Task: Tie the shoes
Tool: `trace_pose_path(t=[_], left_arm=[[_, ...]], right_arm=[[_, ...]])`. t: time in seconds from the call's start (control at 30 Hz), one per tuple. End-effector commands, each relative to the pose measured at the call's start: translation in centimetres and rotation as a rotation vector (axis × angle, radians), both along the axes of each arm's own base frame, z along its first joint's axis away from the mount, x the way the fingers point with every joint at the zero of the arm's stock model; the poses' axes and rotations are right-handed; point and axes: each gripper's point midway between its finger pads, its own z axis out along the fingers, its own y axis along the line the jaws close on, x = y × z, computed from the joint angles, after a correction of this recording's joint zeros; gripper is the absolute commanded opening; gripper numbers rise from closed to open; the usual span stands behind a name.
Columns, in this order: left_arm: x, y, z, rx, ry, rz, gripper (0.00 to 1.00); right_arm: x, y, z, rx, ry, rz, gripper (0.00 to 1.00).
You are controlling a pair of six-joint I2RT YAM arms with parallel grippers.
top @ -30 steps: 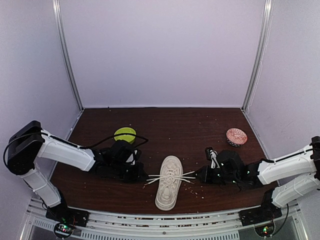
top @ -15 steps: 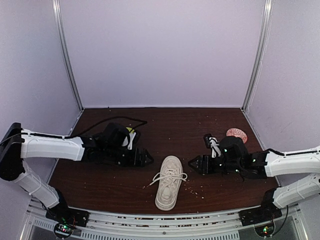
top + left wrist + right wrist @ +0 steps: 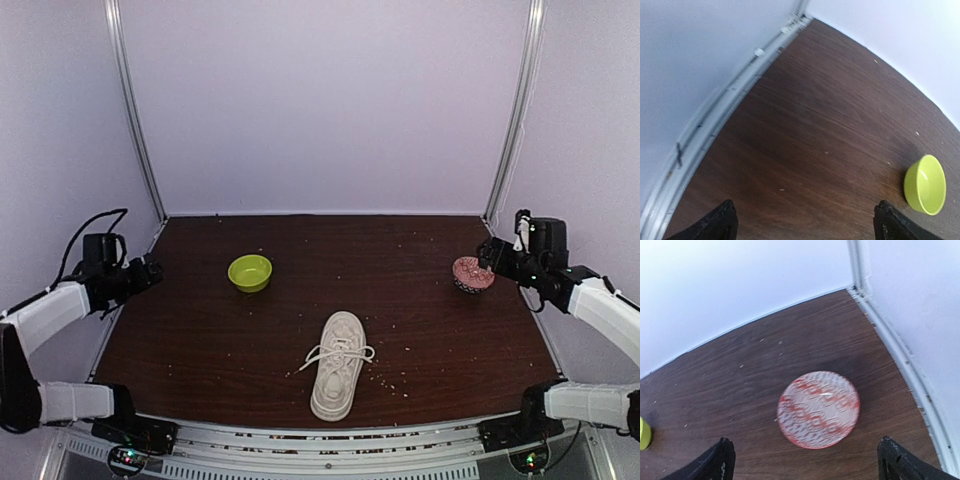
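One off-white shoe (image 3: pixel 337 378) with a thick white sole lies on the brown table near the front middle, toe toward the back. Its white laces (image 3: pixel 336 352) lie loosely across the top, loops and ends spread to both sides. My left gripper (image 3: pixel 152 270) is raised at the far left edge, far from the shoe, open and empty; in its wrist view the fingertips (image 3: pixel 720 223) stand wide apart. My right gripper (image 3: pixel 486 254) hangs at the far right, above the red-patterned bowl, open and empty, its fingertips (image 3: pixel 722 460) wide apart.
A lime green bowl (image 3: pixel 250 271) sits left of centre at the back, also in the left wrist view as the green bowl (image 3: pixel 926 184). A red-and-white patterned bowl (image 3: pixel 472 274) sits at the right, seen below the right jaws as the patterned bowl (image 3: pixel 818 409). White walls and metal rails enclose the table.
Both grippers let go of the laces, opened, and pulled back from beside the shoe to the table's far left and far right. The laces dropped slack on the shoe.
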Motion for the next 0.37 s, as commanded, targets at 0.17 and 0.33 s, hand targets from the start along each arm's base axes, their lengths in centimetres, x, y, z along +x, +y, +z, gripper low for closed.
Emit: trace_pose_path(t=[0.17, 0.33], left_arm=[[-2.4, 7.9, 3.4, 0.404, -0.163, 0.267, 0.98], [-0.9, 8.1, 4.0, 0.486, -0.206, 0.231, 0.98]], right_arm=[[-1.0, -7.8, -0.4, -0.212, -0.237, -0.275, 1.00], [-1.3, -8.9, -1.4, -0.257, -0.306, -0.339, 1.00]])
